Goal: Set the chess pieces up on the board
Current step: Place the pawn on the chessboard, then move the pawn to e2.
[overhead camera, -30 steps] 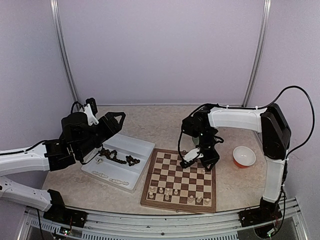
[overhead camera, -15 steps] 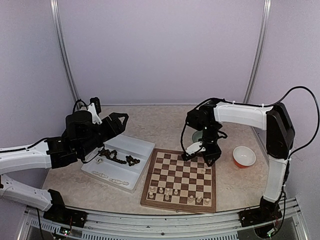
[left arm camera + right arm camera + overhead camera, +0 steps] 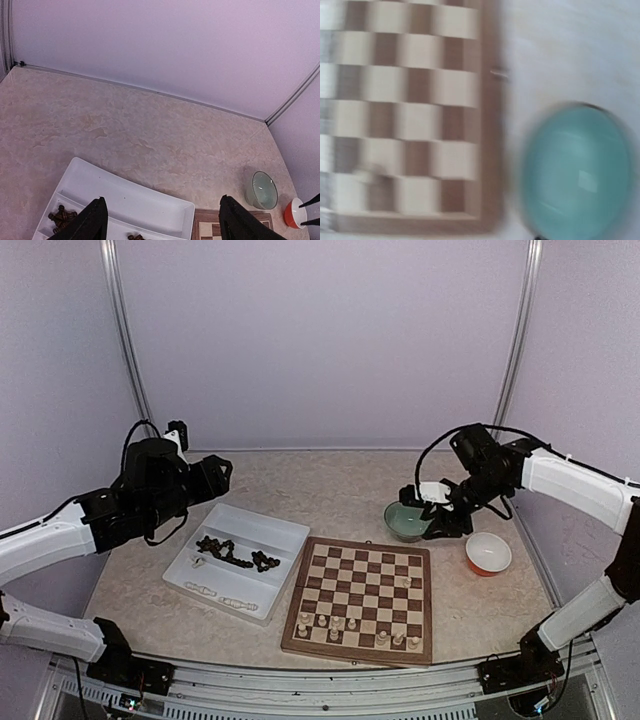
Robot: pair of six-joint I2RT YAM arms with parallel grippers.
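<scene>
The board (image 3: pixel 360 602) lies at the table's front centre. Several cream chess pieces (image 3: pixel 352 624) stand in its near rows, and one (image 3: pixel 405 582) stands alone on the right side. Dark chess pieces (image 3: pixel 236 556) lie in a white tray (image 3: pixel 262 527), with a few cream ones (image 3: pixel 226 601) in its near compartment. My left gripper (image 3: pixel 216 476) hangs open above the tray's far edge, its fingers (image 3: pixel 95 221) wide apart and empty. My right gripper (image 3: pixel 428 514) hovers by a green bowl (image 3: pixel 404 521), fingers apart and empty. The right wrist view is blurred and shows the board's corner (image 3: pixel 487 150).
The green bowl (image 3: pixel 577 165) stands just beyond the board's far right corner. A red bowl (image 3: pixel 488 553) sits to its right. The left wrist view shows the tray (image 3: pixel 127 197), the green bowl (image 3: pixel 262 190) and the red bowl (image 3: pixel 294 213). White walls close the back and sides.
My right gripper has lifted off the board's right side and swung back right to the green bowl, opening. The left gripper has drawn back left from the tray, opening wider.
</scene>
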